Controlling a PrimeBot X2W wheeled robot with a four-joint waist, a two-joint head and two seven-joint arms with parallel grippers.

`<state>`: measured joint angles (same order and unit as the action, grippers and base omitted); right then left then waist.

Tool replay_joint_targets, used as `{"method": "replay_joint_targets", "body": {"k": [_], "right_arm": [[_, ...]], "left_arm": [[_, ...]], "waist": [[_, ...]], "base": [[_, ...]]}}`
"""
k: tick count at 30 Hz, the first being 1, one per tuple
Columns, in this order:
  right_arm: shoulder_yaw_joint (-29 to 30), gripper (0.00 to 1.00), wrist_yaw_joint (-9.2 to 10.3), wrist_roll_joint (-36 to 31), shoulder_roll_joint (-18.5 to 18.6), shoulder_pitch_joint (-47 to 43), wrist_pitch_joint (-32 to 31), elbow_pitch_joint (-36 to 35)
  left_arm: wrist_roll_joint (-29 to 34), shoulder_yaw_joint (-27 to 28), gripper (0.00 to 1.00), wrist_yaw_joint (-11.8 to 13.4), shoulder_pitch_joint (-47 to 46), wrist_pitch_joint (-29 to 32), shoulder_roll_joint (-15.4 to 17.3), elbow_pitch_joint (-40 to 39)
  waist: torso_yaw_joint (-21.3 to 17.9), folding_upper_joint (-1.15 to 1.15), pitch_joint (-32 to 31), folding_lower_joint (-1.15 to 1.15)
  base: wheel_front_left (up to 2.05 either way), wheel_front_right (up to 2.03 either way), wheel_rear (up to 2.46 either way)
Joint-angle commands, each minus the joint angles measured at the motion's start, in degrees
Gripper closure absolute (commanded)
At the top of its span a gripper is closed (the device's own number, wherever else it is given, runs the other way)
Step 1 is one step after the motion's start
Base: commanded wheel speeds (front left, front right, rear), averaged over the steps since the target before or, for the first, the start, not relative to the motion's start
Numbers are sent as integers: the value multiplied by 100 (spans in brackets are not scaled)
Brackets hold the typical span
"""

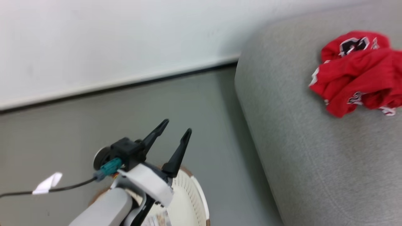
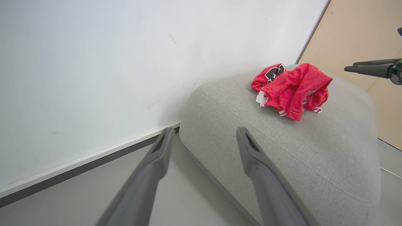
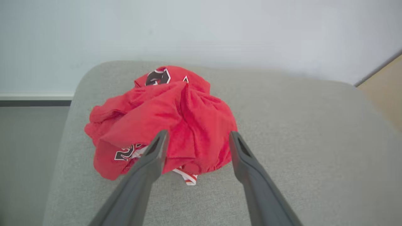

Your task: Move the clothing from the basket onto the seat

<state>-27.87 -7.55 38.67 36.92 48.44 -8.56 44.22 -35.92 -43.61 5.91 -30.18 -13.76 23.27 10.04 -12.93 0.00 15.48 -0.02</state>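
Right gripper (image 3: 198, 134): I see the fingers spread wide, gripping nothing, poised over the heap.
Clothing (image 3: 176, 119): crumpled on the seat (image 3: 298, 141), lying free.
Left gripper (image 1: 176, 125): spread and empty by the basket (image 1: 188, 194), probably waiting for another reach.

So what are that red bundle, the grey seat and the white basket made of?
The crumpled red clothing looks like soft matte fabric, judging by its folds. The light-grey seat seems woven upholstery, with visible weave and seam. The cream-white holed basket looks like smooth moulded plastic.
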Motion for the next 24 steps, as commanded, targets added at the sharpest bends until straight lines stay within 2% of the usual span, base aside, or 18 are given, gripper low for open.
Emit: {"method": "replay_joint_targets", "body": {"k": [1, 5, 12, 16, 21, 22, 24], "right_arm": [[11, 0, 13, 61, 96, -170, 156, -194], [239, 0, 13, 125, 194, -462, 737, -747], [811, 0, 12, -68, -88, -1125, 1428, -1670], [1231, 0, 13, -218, -370, -1681, 1705, -2221], [1524, 0, 13, -581, -616, -2231, 1695, -2718], [1716, 0, 13, -695, -864, -2599, 1733, -2969], [1876, 0, 13, -926, -1025, -2939, 1766, -3226]], "left_arm": [[-65, 52, 0, 53, 186, -56, 73, -46], [-250, 342, 0, 202, 470, -97, 112, -164], [-413, 974, 0, 467, 1015, -140, 276, -445], [-445, 1394, 0, 547, 1392, -136, 344, -644], [-422, 1765, 0, 572, 1746, -136, 355, -822], [-346, 1936, 0, 559, 1910, -138, 320, -886], [-296, 2133, 0, 508, 2091, -137, 237, -956]], "waist": [[-95, 0, -570, 2], [-37, 0, -874, 2], [182, 0, -1316, 2], [409, 0, -1522, 2], [639, 0, -1627, 2], [797, 0, -1690, 2], [924, 0, -1730, 2]], "base": [[0, 0, 0], [0, 0, 0], [0, 0, 0], [0, 0, 0], [0, 0, 0], [0, 0, 0], [0, 0, 0]]}}
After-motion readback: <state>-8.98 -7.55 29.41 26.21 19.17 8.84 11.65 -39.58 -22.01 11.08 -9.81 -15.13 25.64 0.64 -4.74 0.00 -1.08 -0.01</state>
